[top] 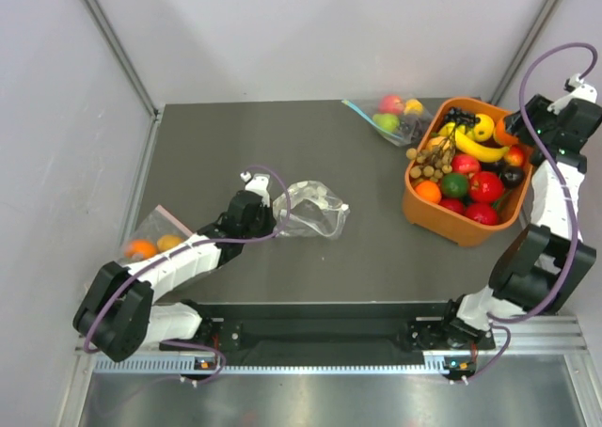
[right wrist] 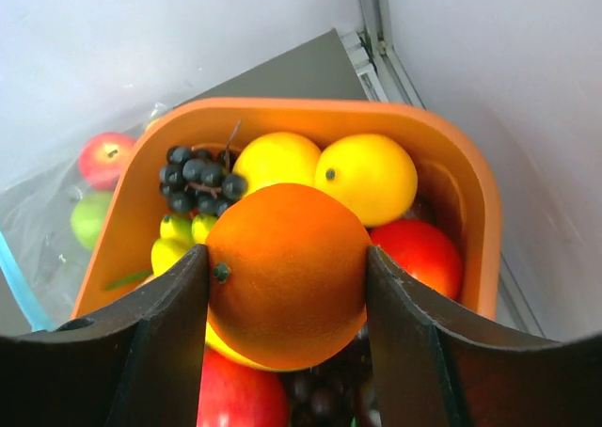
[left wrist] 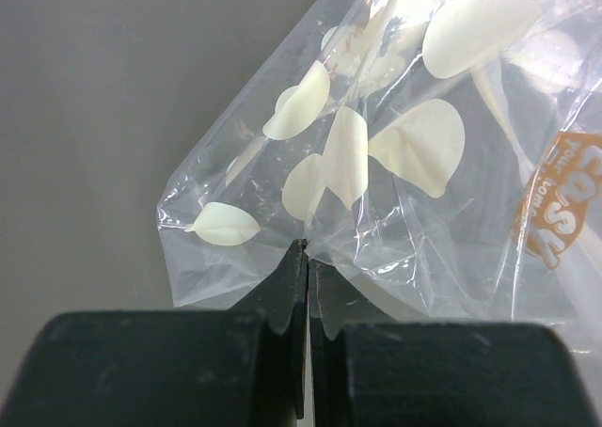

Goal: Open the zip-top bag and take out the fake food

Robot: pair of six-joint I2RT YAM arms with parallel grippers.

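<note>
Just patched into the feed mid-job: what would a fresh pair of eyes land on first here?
The bright orange fruit clamped between the right fingers, over the orange bin heaped with toy fruit at the far right of the table. Next, the left fingers pinched shut on an edge of the clear polka-dot bag, mid-table.

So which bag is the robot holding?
The clear bag with white dots, mid-table: the left gripper pinches its edge. The blue-zip bag beside the orange bin and the pink-edged bag at the left are not held.
</note>
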